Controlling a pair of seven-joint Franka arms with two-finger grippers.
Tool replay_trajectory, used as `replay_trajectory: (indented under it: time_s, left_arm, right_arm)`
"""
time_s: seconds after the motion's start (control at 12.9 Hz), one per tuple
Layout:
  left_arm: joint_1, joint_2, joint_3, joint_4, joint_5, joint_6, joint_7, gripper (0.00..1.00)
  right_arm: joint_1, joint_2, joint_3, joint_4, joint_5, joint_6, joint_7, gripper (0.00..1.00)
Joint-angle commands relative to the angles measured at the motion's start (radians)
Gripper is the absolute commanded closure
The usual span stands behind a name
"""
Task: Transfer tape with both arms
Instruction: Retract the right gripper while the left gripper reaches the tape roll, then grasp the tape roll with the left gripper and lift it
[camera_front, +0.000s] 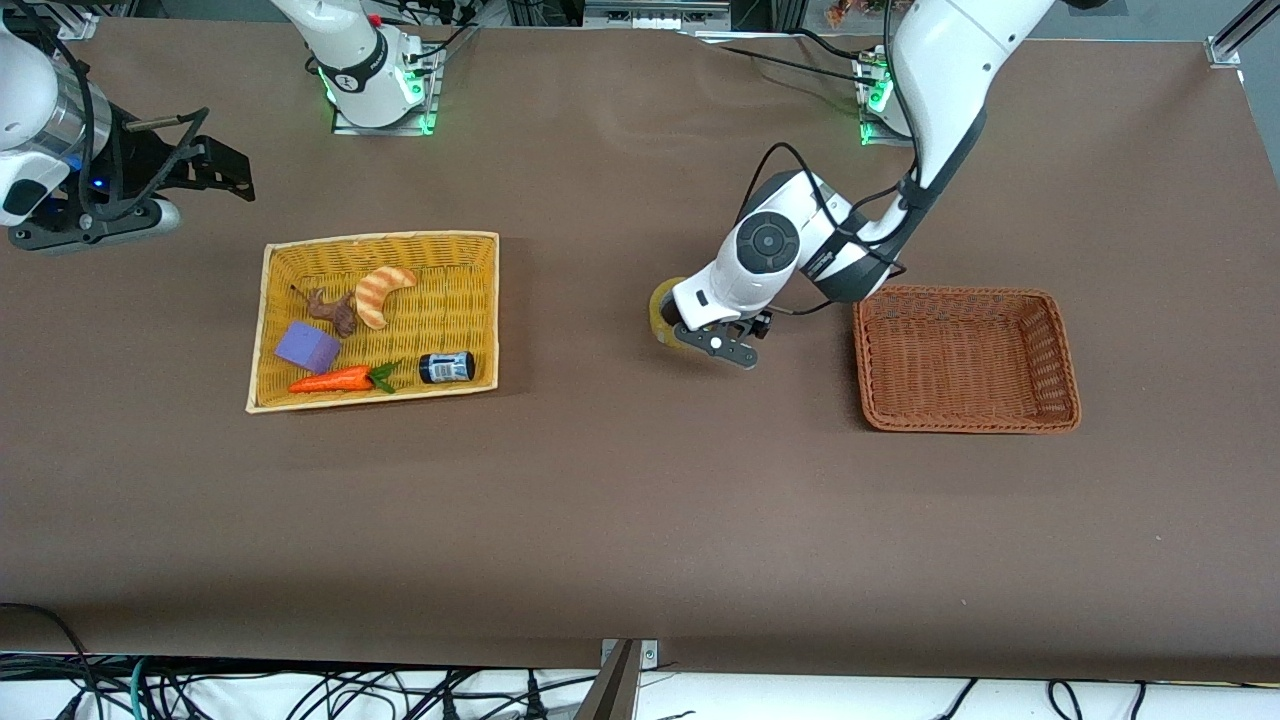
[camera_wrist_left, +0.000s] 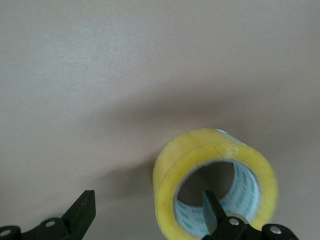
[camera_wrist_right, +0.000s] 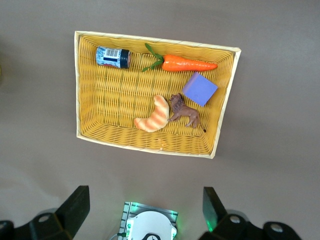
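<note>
— Where do we find the tape (camera_wrist_left: 215, 187)?

— On the table (camera_front: 620, 520), lying flat between the yellow basket (camera_front: 268, 330) and the brown basket (camera_front: 1065, 355), about midway. Our left tool (camera_wrist_left: 147, 212) is down at it, fingers apart: one finger (camera_wrist_left: 212, 210) sits inside the roll's hole, the other stands clear outside the roll (nothing clamped).

— And our right tool (camera_wrist_right: 145, 210)?

— It waits up over the right arm's end of the table, fingers wide apart and holding nothing. The yellow basket holds a carrot (camera_front: 330, 381), a purple block (camera_front: 307, 347), a croissant (camera_front: 384, 294), a toy animal (camera_front: 335, 310) and a small black jar (camera_front: 446, 367).
</note>
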Motion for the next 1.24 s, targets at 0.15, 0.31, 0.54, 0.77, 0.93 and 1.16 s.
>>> replay_trajectory:
  time_s: [0.15, 0.31, 0.54, 0.77, 0.93, 1.16]
  left_arm:
    - [-0.026, 0.036, 0.001, 0.011, 0.091, 0.038, -0.048, 0.70]
    - [-0.032, 0.040, 0.001, 0.012, 0.091, 0.037, -0.046, 1.00]
    - [-0.015, -0.003, 0.003, 0.024, 0.092, -0.035, -0.043, 1.00]
    - [0.039, -0.104, 0.006, 0.095, 0.092, -0.277, -0.029, 1.00]
    - [0.109, -0.140, 0.005, 0.167, 0.092, -0.427, 0.082, 1.00]
    - [0.304, -0.152, 0.008, 0.213, 0.094, -0.536, 0.416, 1.00]
  right_arm:
    - [-0.027, 0.001, 0.004, -0.006, -0.005, 0.039, -0.025, 0.00]
    - [-0.018, 0.002, -0.002, -0.013, -0.016, 0.057, -0.019, 0.00]
    - [-0.023, 0.010, -0.001, -0.015, -0.016, 0.060, -0.025, 0.00]
    - [-0.023, 0.013, -0.002, -0.015, -0.025, 0.075, -0.025, 0.00]
    - [-0.023, 0.014, -0.002, -0.016, -0.030, 0.082, -0.024, 0.00]
    - [-0.023, 0.014, -0.002, -0.020, -0.031, 0.086, -0.024, 0.00]
